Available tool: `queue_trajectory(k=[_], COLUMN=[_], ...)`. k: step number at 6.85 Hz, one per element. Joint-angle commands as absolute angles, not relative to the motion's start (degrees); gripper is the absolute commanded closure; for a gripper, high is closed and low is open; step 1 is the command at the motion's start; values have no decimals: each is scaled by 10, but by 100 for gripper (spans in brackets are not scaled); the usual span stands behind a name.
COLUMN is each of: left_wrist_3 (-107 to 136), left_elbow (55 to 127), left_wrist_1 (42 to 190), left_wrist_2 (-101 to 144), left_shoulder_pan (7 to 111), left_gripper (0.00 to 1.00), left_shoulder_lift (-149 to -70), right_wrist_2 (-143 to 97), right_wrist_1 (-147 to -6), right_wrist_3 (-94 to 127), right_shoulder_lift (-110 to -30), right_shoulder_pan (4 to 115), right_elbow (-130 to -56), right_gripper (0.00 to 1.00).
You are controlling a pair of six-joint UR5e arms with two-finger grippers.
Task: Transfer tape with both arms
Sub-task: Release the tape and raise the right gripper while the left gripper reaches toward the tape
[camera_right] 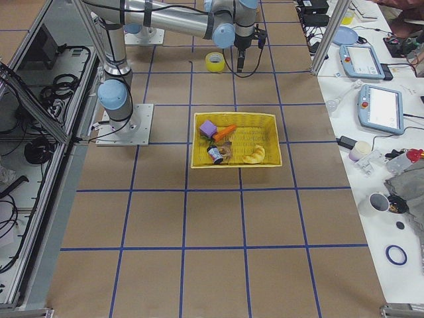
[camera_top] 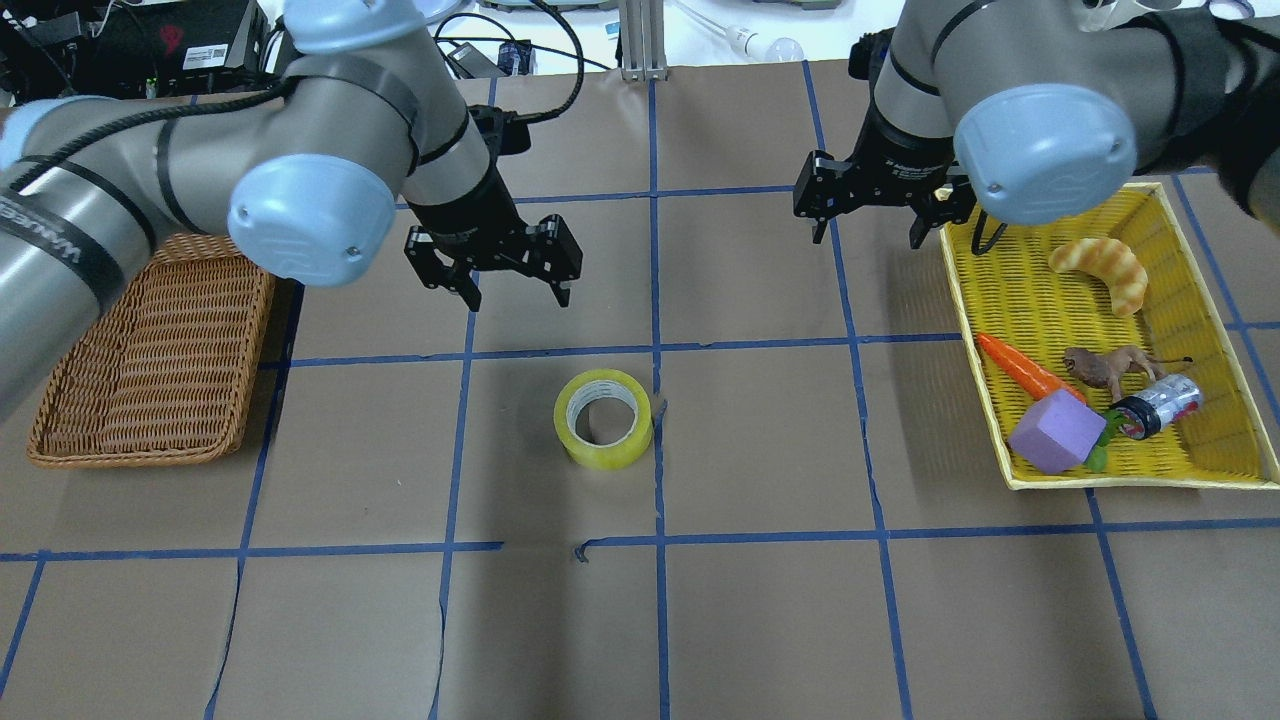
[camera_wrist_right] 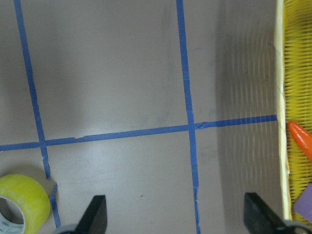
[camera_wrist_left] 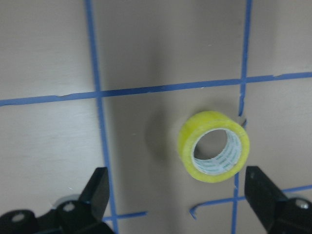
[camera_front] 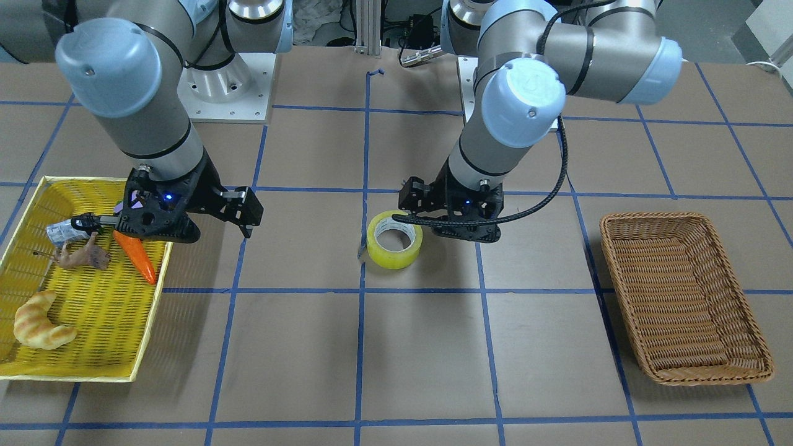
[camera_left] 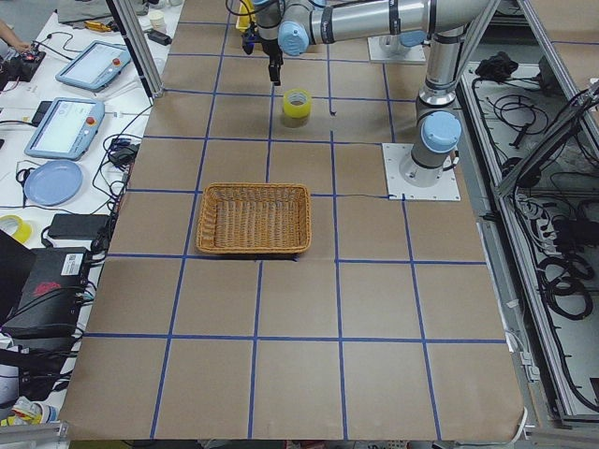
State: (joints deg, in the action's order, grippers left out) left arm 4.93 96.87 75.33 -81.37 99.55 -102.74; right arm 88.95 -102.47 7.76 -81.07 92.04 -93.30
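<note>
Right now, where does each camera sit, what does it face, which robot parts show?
Overhead: behind the robot, looking down; left gripper, right gripper.
Front-facing: opposite, facing the robot; both grippers, mirrored.
Exterior left: left end; wicker basket, left arm beyond.
Exterior right: right end; yellow tray, right arm beyond.
Left wrist: down onto tape; own fingers.
Right wrist: down; own fingers.
All share the tape.
</note>
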Motion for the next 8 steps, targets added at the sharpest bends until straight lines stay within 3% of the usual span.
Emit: queue_trajectory(k=[1,4,5,6,7,8], left_wrist_3=[62,64,62,71,89,99], left_elbow=[1048,1077,1081,1080,1080,1081], left_wrist_1=[639,549,548,548,548,549], left_wrist_2=[-813,-813,-816,-818,-817,-814], left_shoulder_pan=[1008,1009,1015,1020,1021,1021], left_gripper=[0,0,8,42,88,76], left_shoulder_lift=[-1060,-1134,-1151,-1153,-1150,-1148], right_wrist_2=[891,892,891,891,891,893], right_wrist_1=[-1005,-976,-980,-984,-984,-984], right_wrist_3=[69,68,68,67,67,67], right_shoulder_lift=[-822,-824,-824,-824,-824,-825], right_shoulder_pan=[914,914,914,913,914,914], right_elbow=[-933,-931,-930,-930,-930,-931], right_gripper=[0,0,0,0,0,0])
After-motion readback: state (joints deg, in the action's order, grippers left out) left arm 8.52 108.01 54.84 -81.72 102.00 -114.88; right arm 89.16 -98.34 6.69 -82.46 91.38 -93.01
